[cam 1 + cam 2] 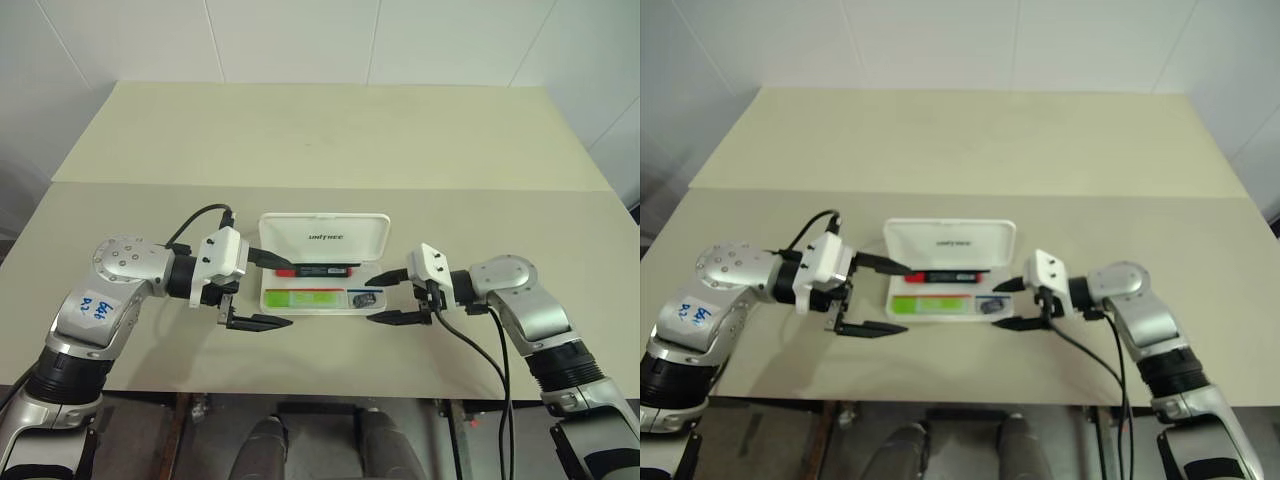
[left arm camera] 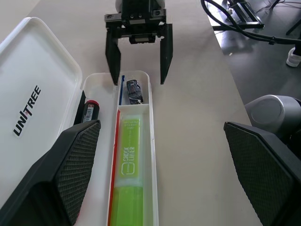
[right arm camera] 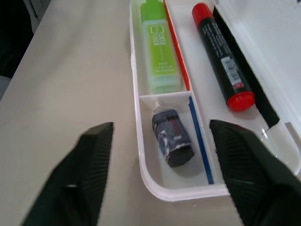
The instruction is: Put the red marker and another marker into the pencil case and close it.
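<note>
Where the beige tabletop (image 1: 330, 140) is seen, the pencil case (image 1: 324, 238) lies near its front edge w/ lid swung fully open, between both hands. Left hand (image 1: 268, 292) is held released, fingers wide apart, at the case's left end; right hand (image 1: 396, 298) likewise spread, nothing grasped, at its right end. The green marker (image 3: 161, 47) is laid in the long front compartment. The red marker (image 3: 220, 55) is laid in the rear section by the hinge. A small dark item (image 3: 172, 136) is seen in the short compartment.

Hidden and unreadable bits

A left-hand finger partly hides the red marker (image 2: 90, 111); the small dark object (image 3: 172, 136) stays unidentifiable.
</note>
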Controlling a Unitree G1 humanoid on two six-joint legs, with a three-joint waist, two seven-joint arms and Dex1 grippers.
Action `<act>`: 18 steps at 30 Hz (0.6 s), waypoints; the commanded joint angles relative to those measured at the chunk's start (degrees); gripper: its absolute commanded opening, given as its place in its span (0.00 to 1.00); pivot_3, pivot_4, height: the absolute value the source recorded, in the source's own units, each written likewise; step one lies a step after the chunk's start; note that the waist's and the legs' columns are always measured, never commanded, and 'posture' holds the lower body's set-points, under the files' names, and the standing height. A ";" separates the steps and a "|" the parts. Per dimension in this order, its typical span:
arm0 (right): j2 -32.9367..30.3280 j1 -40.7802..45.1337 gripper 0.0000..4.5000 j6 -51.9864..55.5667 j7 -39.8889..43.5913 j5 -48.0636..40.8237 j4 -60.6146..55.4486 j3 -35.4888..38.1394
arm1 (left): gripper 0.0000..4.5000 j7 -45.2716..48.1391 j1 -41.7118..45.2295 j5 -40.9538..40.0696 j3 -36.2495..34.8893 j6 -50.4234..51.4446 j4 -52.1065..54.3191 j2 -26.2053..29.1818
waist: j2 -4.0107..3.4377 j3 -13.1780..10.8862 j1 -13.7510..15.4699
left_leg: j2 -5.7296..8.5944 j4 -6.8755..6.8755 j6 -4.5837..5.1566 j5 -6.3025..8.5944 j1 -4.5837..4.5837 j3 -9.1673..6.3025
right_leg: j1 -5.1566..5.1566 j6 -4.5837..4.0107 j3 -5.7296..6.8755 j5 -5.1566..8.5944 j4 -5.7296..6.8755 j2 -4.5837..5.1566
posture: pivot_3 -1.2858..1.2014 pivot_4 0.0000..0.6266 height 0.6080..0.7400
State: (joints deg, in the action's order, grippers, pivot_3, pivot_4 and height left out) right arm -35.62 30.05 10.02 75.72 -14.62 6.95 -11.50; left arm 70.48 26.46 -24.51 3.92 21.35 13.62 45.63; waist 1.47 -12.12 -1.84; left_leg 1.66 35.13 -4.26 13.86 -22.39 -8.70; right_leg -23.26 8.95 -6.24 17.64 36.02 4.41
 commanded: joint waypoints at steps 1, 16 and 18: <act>-0.15 1.31 0.74 -0.06 0.02 -1.64 -1.46 1.96 | 1.00 -0.22 0.07 -0.27 -0.54 -0.24 2.11 0.39 | 0.00 0.00 0.05 | 0.00 0.00 0.00 0.00 0.00 0.00 | 0.00 0.00 0.00 0.00 0.00 0.00 | 0.52 0.24 1.00; -6.79 -3.06 0.94 14.13 -3.05 -10.75 -17.08 9.04 | 1.00 -0.51 -1.07 -0.57 -1.67 -0.89 1.20 0.24 | 0.00 0.00 0.24 | -0.01 -0.02 0.00 0.00 -0.01 0.00 | -0.01 -0.01 0.00 0.01 -0.04 0.00 | 0.52 0.24 1.00; -7.99 -5.12 0.99 15.33 -4.10 -11.96 -20.05 10.96 | 1.00 -1.10 -1.08 -0.90 -2.16 -0.67 1.09 -0.08 | 0.00 0.00 0.26 | 0.00 -0.02 0.00 0.01 -0.04 0.00 | 0.00 -0.01 0.00 0.00 -0.06 0.01 | 0.52 0.24 1.00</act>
State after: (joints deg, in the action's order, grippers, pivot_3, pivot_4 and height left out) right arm -42.48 25.50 24.43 72.57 -24.44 -9.32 -3.54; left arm 69.98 25.36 -24.58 3.27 21.10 13.48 45.56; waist 1.47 -12.12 -1.58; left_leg 1.67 35.11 -4.25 13.86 -22.42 -8.71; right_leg -23.26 8.95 -6.23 17.64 35.96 4.43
